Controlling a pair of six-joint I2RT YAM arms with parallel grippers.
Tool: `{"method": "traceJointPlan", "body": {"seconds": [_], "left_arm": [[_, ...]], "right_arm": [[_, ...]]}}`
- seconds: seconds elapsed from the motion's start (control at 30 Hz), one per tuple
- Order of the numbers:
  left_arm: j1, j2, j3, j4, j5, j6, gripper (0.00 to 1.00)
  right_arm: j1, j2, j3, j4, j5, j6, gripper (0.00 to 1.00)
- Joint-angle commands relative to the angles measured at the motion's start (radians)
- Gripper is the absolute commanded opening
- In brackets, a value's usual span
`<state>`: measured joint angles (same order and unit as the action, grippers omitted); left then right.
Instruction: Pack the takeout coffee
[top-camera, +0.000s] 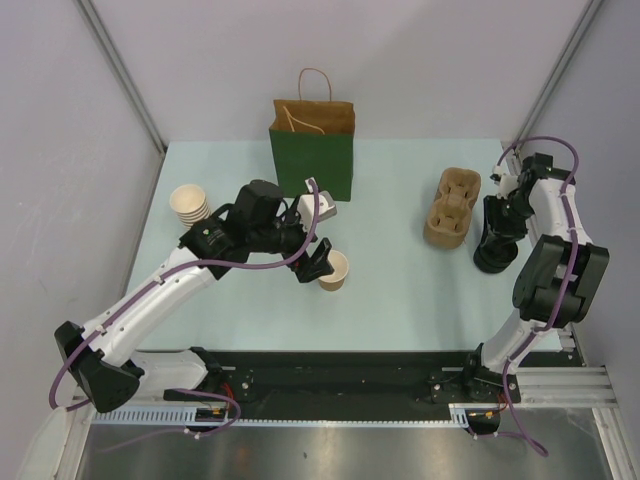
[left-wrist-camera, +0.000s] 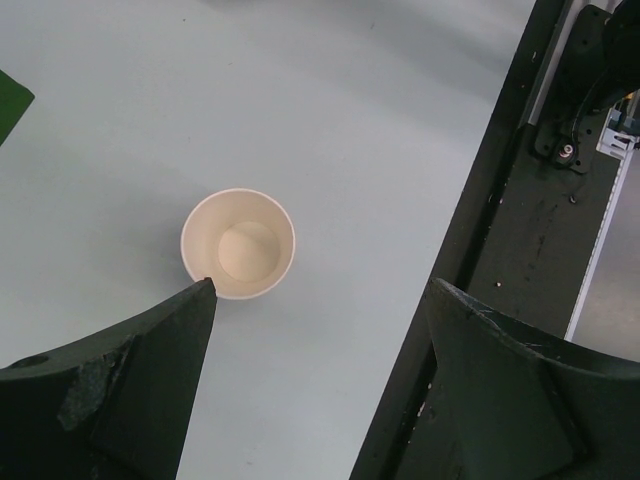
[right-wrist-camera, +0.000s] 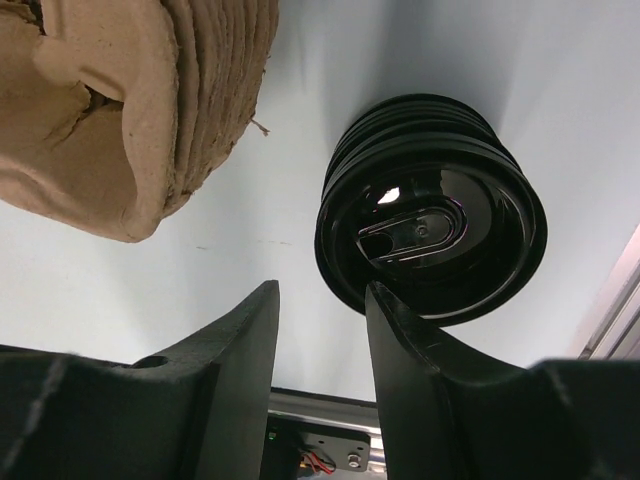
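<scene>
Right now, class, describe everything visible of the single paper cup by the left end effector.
The paper cup is round, tan outside, cream inside, with a rolled rim. It has no lid and looks empty. It stands upright on the pale table, nearer the arms than the green bag. The open left end effector hovers above; one fingertip overlaps its rim in the wrist view, but contact cannot be judged.

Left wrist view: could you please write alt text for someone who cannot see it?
An empty, lidless paper cup stands upright on the pale table, seen from above. The left claw is open wide, one fingertip beside the cup's rim, the other near the black rail.
</scene>
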<state>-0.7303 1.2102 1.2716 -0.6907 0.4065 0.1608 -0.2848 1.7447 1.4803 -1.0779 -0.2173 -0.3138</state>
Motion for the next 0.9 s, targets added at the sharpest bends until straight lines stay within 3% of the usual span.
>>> {"method": "traceJointPlan", "body": {"seconds": [0.0,0.87], "left_arm": [[0.006,-0.017,0.003,0.023,0.031,-0.014,0.91],[0.006,-0.012,-0.017,0.036,0.04,-0.018,0.91]], "right_arm": [[-0.001,0.013,-0.006,0.029,0.002,0.012,0.46],[-0.019,0.068,-0.017,0.062,-0.024,0.021,0.38]]}}
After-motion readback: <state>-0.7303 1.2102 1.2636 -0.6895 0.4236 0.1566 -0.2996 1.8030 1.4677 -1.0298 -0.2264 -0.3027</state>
